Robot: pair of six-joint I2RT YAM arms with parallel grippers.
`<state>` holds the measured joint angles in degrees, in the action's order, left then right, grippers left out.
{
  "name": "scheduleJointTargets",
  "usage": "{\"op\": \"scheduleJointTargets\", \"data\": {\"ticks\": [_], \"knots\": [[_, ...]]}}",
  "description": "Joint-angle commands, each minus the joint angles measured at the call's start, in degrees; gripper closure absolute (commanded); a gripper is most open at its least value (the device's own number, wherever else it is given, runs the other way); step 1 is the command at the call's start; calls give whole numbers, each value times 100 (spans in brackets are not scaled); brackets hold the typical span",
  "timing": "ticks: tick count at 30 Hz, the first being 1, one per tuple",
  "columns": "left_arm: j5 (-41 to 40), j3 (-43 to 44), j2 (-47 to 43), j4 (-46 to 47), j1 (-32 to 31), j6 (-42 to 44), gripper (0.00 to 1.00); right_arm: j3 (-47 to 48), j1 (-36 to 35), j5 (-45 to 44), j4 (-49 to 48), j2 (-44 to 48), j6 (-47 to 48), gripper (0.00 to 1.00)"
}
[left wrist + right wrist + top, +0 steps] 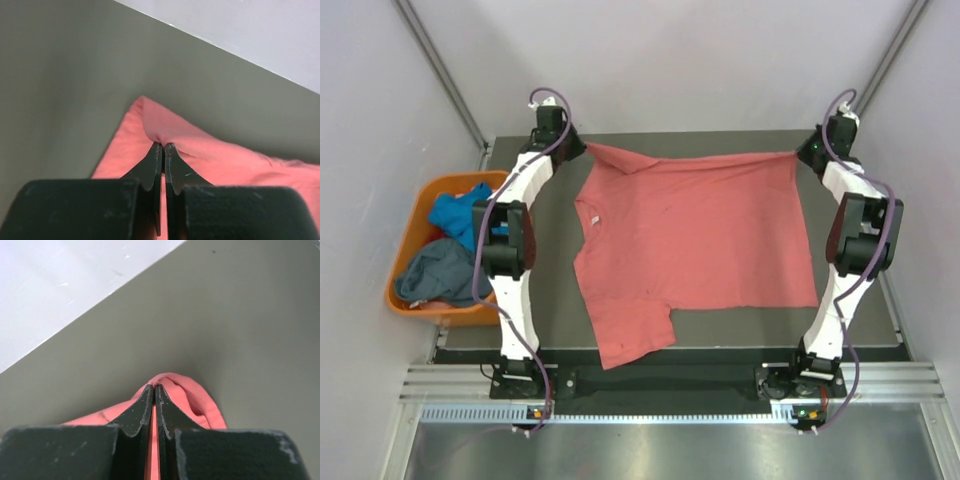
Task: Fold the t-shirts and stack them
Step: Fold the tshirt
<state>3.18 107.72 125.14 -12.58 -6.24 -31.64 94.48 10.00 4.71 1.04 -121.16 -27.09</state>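
The salmon-pink t-shirt [695, 240] lies spread on the dark table, one sleeve hanging toward the near edge. My left gripper [582, 147] is shut on its far-left corner [160, 127]. My right gripper [804, 153] is shut on its far-right corner [190, 390]. The far edge is stretched between them. In the left wrist view the gripper [163, 145] pinches a fold of pink cloth; in the right wrist view the gripper [153, 387] does the same. The bright blue t-shirt [458, 212] and the slate grey-blue t-shirt [438, 272] lie crumpled in the orange tub.
The orange plastic tub [412, 235] stands on the table's left side. The dark table [550, 300] ends at a light wall just beyond both grippers. A metal rail [670, 395] runs along the near edge by the arm bases.
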Motion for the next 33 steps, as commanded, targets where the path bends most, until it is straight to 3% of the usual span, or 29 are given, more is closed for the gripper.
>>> {"op": "scheduleJointTargets", "data": {"ticks": [1,7,13,19,28,33], "knots": [[305,-67,-683,-235,211,-220,100,-69,178,117,90,259,11,100],[815,-129,-991,-973,237,-264,100,-193,178,285,344,444,11,100],[553,-304,-1316,-2002,237,-53,100,-605,178,232,705,839,-24,100],[675,-1244,-1922,-2126,229,-132,100,-1422,178,118,564,1323,72,100],[1149,-1833,-2397,-2732,220,-264,100,-1739,187,-75,757,1481,125,100],[1194,-2737,-2889,-2461,123,-474,100,-1933,187,-251,854,1508,143,100]]}}
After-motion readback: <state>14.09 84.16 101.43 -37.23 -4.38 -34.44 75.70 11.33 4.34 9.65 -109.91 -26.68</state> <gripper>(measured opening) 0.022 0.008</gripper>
